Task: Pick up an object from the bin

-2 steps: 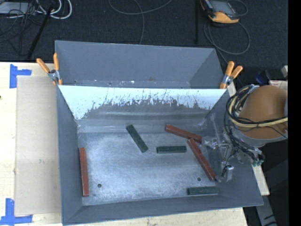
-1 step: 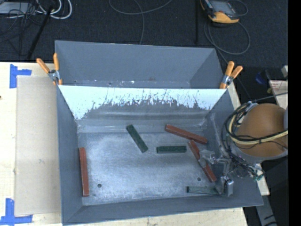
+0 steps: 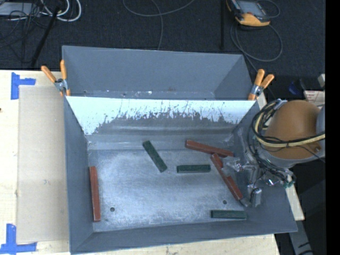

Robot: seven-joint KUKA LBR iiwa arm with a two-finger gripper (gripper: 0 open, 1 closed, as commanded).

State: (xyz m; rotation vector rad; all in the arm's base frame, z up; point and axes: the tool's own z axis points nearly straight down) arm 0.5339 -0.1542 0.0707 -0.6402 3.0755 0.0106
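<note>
Camera view: is looking down into the grey metal bin point(image 3: 159, 84), with the arm coming in over its right wall.
Arm: its orange wrist cover point(image 3: 295, 129), ringed with cables, is hanging just outside the bin's right wall.
Gripper point(image 3: 255, 194): is sitting low against the right wall, close to the near right corner of the floor.
Gripper state: whether it is spread or pressed together is not showing from here; I cannot tell, and nothing is showing as pinched in it.
Nearest thing: a slanted red-brown stick point(image 3: 226, 177) is lying on the floor along the right wall, its lower end just beside the gripper.
Upper red-brown stick point(image 3: 207, 147): is lying across the top end of the slanted one, toward the far right corner.
Near green stick point(image 3: 228, 214): is lying flat by the near wall, near the gripper and below it.
Middle green stick point(image 3: 193, 168): is lying level in the middle of the floor.
Tilted green stick point(image 3: 154, 156): is lying slantwise to the left of the middle one, apart from it.
Left red-brown stick point(image 3: 94, 193): is lying along the left wall, well apart from the gripper.
</note>
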